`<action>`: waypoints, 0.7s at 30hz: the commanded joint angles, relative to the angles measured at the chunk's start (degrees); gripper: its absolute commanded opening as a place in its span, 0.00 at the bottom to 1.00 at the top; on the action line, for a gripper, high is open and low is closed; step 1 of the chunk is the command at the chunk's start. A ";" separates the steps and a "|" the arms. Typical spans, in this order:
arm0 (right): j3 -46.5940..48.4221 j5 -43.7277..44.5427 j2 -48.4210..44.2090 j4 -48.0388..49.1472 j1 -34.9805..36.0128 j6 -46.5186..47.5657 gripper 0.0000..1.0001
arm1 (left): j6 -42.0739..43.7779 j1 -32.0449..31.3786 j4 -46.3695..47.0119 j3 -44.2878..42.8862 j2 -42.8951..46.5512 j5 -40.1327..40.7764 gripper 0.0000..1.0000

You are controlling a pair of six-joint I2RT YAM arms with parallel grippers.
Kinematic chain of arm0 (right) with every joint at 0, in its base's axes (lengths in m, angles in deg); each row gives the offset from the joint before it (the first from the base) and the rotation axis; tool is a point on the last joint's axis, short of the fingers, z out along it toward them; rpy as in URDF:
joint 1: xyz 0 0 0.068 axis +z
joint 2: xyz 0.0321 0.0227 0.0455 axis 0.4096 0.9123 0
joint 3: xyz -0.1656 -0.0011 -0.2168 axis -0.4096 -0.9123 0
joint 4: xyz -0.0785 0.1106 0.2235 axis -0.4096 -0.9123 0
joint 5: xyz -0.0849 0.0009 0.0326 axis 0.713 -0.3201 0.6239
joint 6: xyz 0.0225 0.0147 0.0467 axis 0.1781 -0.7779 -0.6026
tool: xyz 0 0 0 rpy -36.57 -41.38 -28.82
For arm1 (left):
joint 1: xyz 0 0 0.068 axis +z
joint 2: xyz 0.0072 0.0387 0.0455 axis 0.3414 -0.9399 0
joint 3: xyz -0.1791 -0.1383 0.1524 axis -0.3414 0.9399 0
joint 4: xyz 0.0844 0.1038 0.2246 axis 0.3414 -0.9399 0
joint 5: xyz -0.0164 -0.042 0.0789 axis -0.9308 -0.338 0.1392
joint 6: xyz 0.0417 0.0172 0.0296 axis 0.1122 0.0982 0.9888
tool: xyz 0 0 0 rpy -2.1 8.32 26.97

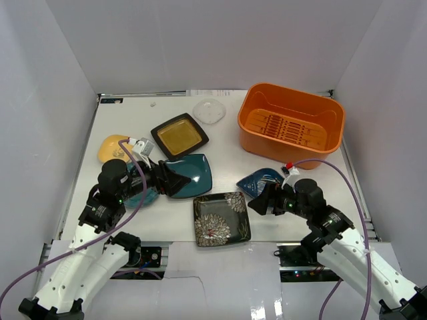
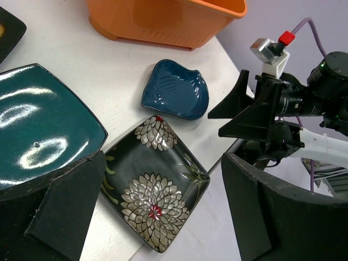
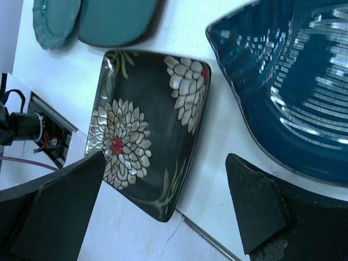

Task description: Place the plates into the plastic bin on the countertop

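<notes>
Light's bright and even, looks like it comes from overhead, so the white countertop (image 1: 227, 143) is nearly blown out and shadows stay short and soft. Glossy glazes catch it though: white glare streaks on the teal square plate (image 2: 38, 125) in the left wrist view, and on the blue leaf plate (image 3: 293, 81) in the right one. Overhead shot is sharp, but the walls (image 1: 53, 100) lean outward like a wide lens.

orange bin (image 1: 291, 87). amber-centred black plate (image 1: 179, 136). teal plate (image 1: 193, 172). yellow plate (image 1: 108, 147). floral black plate (image 1: 221, 219), white petals, red centres. dark blue leaf plate (image 1: 259, 179).
</notes>
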 commanded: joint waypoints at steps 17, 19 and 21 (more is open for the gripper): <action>-17.33 -9.71 3.55 17.03 1.64 -14.67 0.88 | 2.73 -0.22 0.05 5.44 1.74 9.55 0.98; -18.39 -8.93 5.23 19.05 3.14 -15.55 0.85 | 2.46 -0.22 -0.04 5.53 1.39 9.55 0.98; -19.53 -7.43 6.90 24.14 6.04 -17.92 0.78 | 2.03 -0.13 -0.13 5.79 1.21 9.64 0.98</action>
